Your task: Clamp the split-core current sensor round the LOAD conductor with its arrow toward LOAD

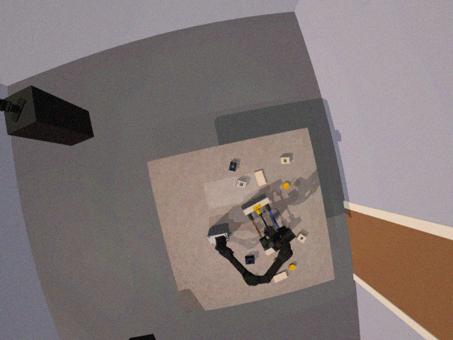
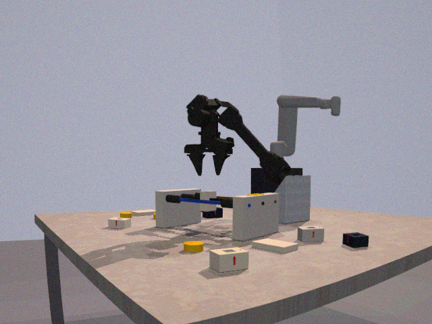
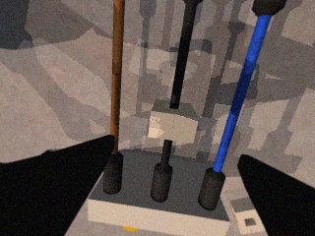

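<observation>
Three conductors run side by side between two white support blocks (image 2: 254, 215): orange (image 3: 117, 74), black (image 3: 182, 59) and blue (image 3: 241, 93). The cream split-core sensor (image 3: 172, 124) sits round the black middle conductor, close to the block with the three dark sockets (image 3: 159, 199). It also shows between the blocks in the exterior view (image 2: 208, 199). Its arrow is not visible. A yellow marker (image 1: 257, 207) sits on one block above the conductors. My gripper (image 2: 208, 171) is open and empty, raised well above the conductors, its dark fingers at both lower corners of the wrist view.
Several loose cream sensor boxes with red arrows (image 2: 229, 259) (image 2: 310, 233), dark blue boxes (image 2: 355, 239), yellow discs (image 2: 193, 246) and flat cream slabs (image 2: 274, 245) lie around the fixture. A grey pedestal (image 2: 293, 203) and a grey arm (image 2: 296, 118) stand behind.
</observation>
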{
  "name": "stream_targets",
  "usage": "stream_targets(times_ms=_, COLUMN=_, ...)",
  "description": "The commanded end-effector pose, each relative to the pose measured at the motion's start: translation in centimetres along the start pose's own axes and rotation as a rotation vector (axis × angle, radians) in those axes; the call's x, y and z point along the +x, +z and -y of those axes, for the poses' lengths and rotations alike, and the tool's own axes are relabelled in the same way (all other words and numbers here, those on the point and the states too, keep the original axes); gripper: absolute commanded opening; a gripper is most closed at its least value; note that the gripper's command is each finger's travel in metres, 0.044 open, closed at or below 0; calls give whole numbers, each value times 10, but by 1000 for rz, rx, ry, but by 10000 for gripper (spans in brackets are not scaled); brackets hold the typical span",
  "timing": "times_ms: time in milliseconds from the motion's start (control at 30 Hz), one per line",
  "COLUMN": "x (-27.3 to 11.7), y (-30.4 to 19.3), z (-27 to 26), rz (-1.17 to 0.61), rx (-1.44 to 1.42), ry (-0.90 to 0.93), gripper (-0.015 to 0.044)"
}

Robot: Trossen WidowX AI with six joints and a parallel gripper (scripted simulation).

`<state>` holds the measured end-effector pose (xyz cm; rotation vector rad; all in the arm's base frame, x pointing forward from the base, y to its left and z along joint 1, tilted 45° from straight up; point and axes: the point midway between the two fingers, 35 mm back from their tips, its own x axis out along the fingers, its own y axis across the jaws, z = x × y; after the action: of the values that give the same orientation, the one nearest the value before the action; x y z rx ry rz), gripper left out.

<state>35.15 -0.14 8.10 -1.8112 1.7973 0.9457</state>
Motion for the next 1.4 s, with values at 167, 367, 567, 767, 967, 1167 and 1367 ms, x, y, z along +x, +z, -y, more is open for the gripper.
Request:
stream_targets(times_ms=167, x=0, y=0, z=0, rz=4, rx=4, ry=3, gripper=440)
stream_targets(times_ms=367, x=0, y=0, z=0, rz=4, rx=4, ry=3, gripper=440)
stream_targets(times_ms=567, x=0, y=1, z=0, rz=-4, rx=15, ry=-5, gripper=440)
stream_targets(times_ms=767, x=-9, y=25, z=-21, rz=-86, rx=473, ry=-185, gripper=440)
stream_targets(times_ms=967, x=-13, y=47, z=-50, rz=-50, rx=991, ry=-438, gripper=440)
stream_targets(times_ms=1167, x=-10, y=59, z=-79, rz=86, rx=1365, ry=-652, gripper=440)
stream_targets(times_ms=1367, x=-7, y=62, z=-96, rz=223, rx=1598, ry=-761, gripper=440)
